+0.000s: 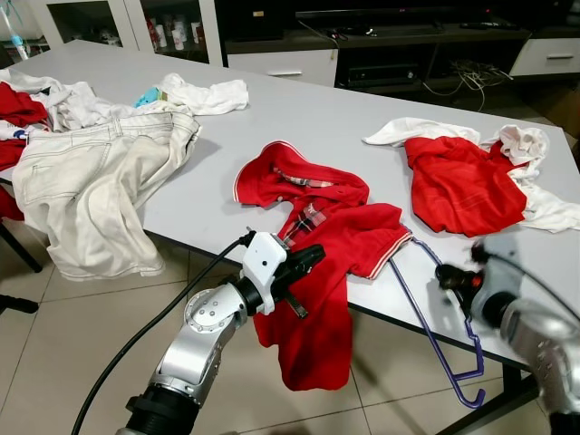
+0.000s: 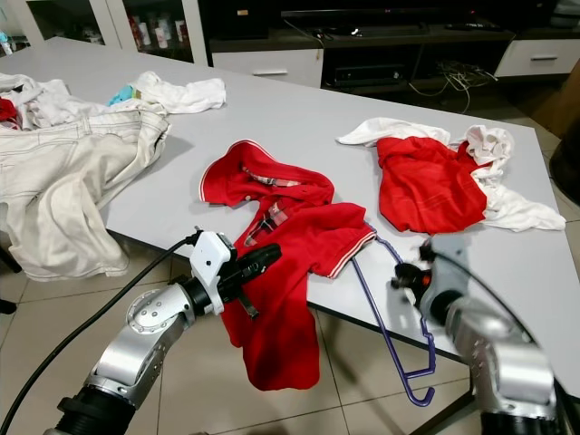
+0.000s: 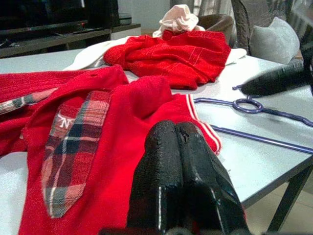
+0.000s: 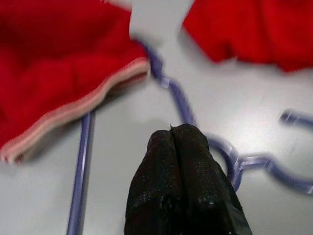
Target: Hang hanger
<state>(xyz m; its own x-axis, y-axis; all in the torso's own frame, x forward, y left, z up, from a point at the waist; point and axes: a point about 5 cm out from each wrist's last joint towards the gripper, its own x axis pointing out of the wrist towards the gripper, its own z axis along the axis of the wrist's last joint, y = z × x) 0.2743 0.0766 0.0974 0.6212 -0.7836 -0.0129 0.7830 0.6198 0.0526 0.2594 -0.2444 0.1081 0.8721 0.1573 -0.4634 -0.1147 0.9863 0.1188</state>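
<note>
A purple wire hanger (image 1: 424, 306) lies at the table's front edge. One end is under the hem of a red polo shirt (image 1: 337, 237) and its lower corner hangs past the edge. The shirt has a plaid placket (image 3: 73, 147) and drapes over the table edge toward the floor. My left gripper (image 1: 311, 257) is shut with nothing in it, in front of the hanging part of the shirt. My right gripper (image 1: 450, 275), blurred, is shut just above the hanger's twisted neck (image 4: 234, 161), right of the shirt's sleeve. Its fingertips (image 4: 173, 137) hold nothing.
A second red shirt (image 1: 462, 181) tangled with white cloth lies at the table's right. Beige trousers (image 1: 100, 177) hang over the left edge, with more white and red clothes behind. A dark TV cabinet (image 1: 390, 54) stands beyond the grey table (image 1: 308, 113). A black cable (image 1: 154, 326) trails from my left arm.
</note>
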